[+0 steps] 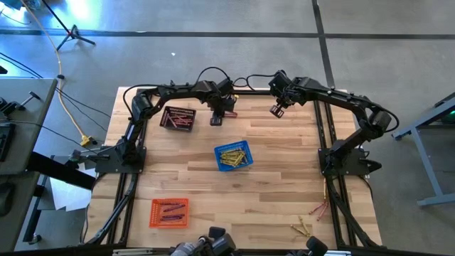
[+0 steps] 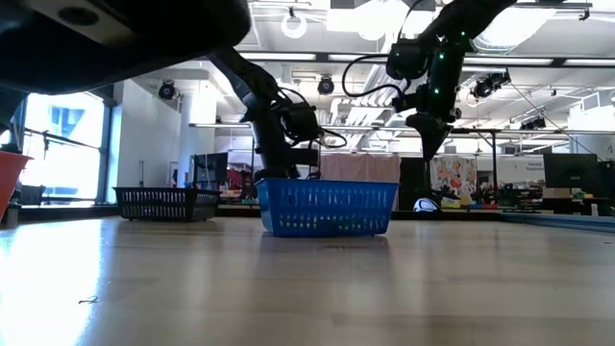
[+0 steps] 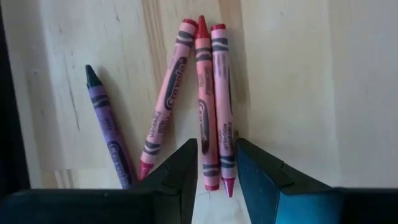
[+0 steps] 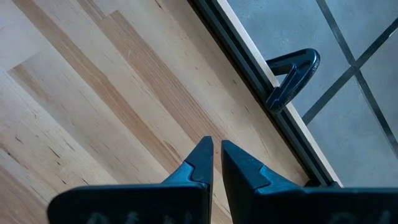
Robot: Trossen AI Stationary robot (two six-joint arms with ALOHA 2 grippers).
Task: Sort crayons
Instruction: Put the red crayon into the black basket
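Observation:
Three red-pink crayons (image 3: pixel 205 93) and one purple crayon (image 3: pixel 107 127) lie together on the wood table near its far edge. My left gripper (image 3: pixel 214 146) is down over them (image 1: pixel 217 119), part open around two of the red-pink ones. The third red-pink crayon (image 3: pixel 165 106) and the purple one lie just outside its fingers. My right gripper (image 1: pixel 276 110) hangs shut above the table farther right along the far edge, with nothing between its fingers (image 4: pixel 216 146). My left gripper has two red-pink crayons side by side between its two fingers, near their lower ends (image 3: pixel 217 158). The fingers come steeply from above and stand across the crayons. Both crayons lie flat on the table, their ends (image 3: pixel 227 186) showing past the fingers.
A black mesh basket (image 1: pixel 178 118) stands left of my left gripper. A blue one with yellow crayons (image 1: pixel 233 157) is at mid-table. An orange one (image 1: pixel 169 212) is near left. Loose crayons (image 1: pixel 307 224) lie near the right front corner. The table's dark frame rail (image 4: pixel 249 74) runs along the far edge.

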